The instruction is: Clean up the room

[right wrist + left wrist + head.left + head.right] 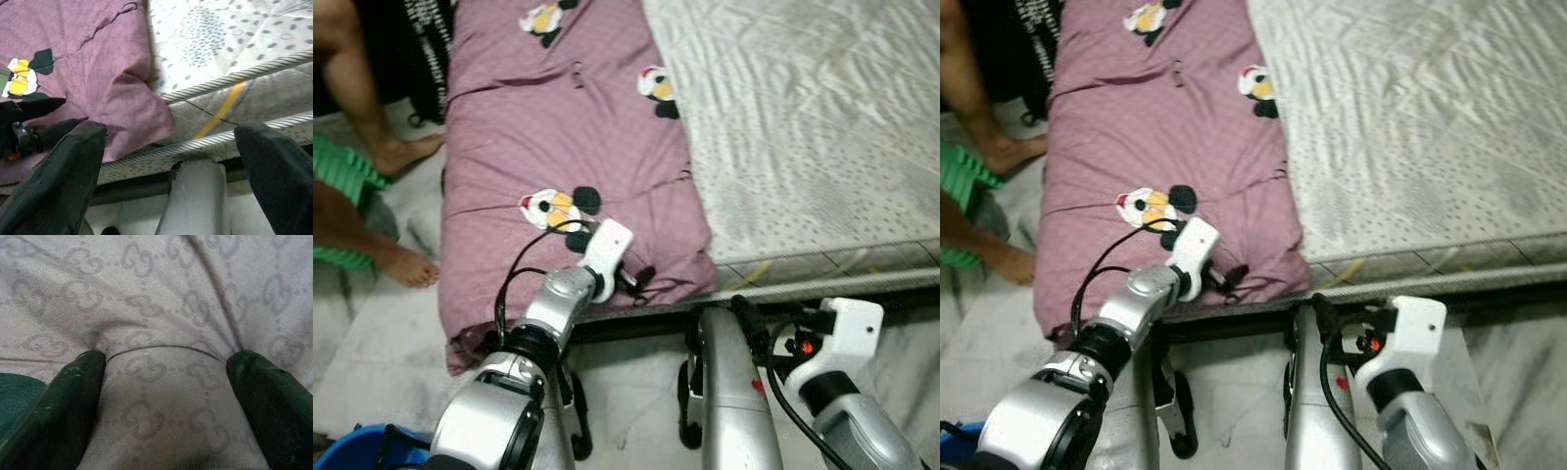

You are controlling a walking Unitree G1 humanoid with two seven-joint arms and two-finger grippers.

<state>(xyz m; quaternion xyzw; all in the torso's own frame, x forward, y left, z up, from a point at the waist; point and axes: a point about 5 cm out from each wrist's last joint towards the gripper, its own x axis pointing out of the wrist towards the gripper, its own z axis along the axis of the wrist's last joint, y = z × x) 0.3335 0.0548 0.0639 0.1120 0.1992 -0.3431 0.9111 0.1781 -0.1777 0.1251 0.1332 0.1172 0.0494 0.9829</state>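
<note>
At the far left a person's bare feet (406, 264) stand on the floor beside the bed, near the hanging edge of the pink blanket (558, 127), so any pull on the cloth should run away from them.

The pink blanket, printed with cartoon figures, lies folded along the left part of the mattress (822, 127), with its near corner drooping over the mattress edge. The left pincer (166, 382) is pressed into that near end: its wrist view shows the two fingers set wide apart with a ridge of cloth bulging between them, not yet pinched. The step in hand looks like taking hold of the blanket's near edge. To do it well, the robot should close the fingers only once a full fold sits between them, since a thin skin of fabric would likely slip out when lifted. A grip near the drooping corner would probably give better control than one in the flat middle.

To the right, the right pincer (171, 166) hangs open and empty just in front of and above the mattress edge, looking down at the blanket corner (146, 122). It seems well placed to take that corner next.
</note>
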